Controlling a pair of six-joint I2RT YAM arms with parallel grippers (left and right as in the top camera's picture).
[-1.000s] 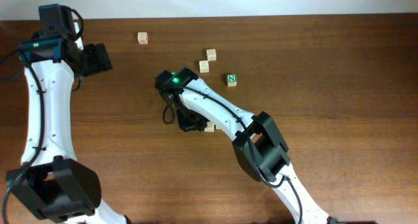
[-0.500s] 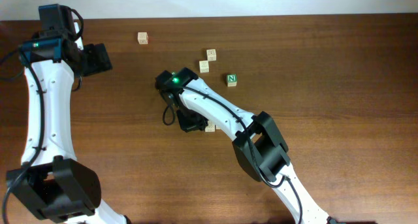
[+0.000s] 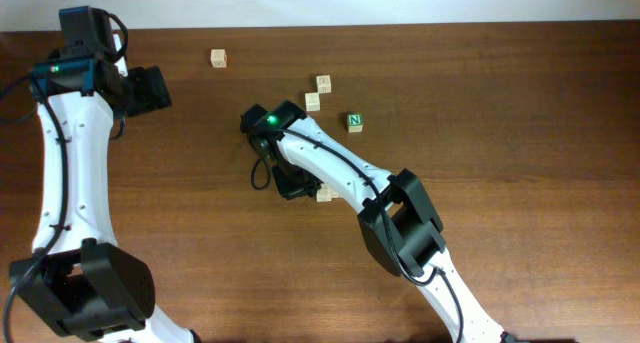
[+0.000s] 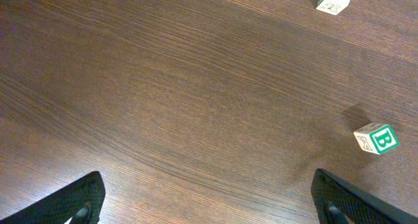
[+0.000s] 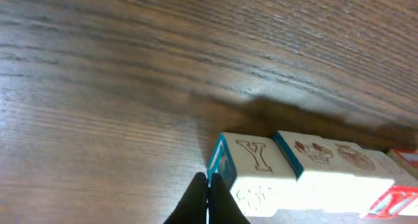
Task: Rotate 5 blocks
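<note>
Right wrist view: the right gripper [image 5: 208,196] has its fingers pinched together with nothing between them, tips at the blue-edged corner of the Y block [image 5: 253,162]. That block touches a picture block [image 5: 330,162] in a row on the table [image 5: 130,67]. Overhead, a lone block [image 3: 218,58] lies well apart, and an upper block [image 3: 323,83] sits just beside a lower block [image 3: 313,101], near the green N cube [image 3: 355,122]. The left gripper [image 4: 208,194] is spread wide above bare wood, near the green B cube [image 4: 377,138].
</note>
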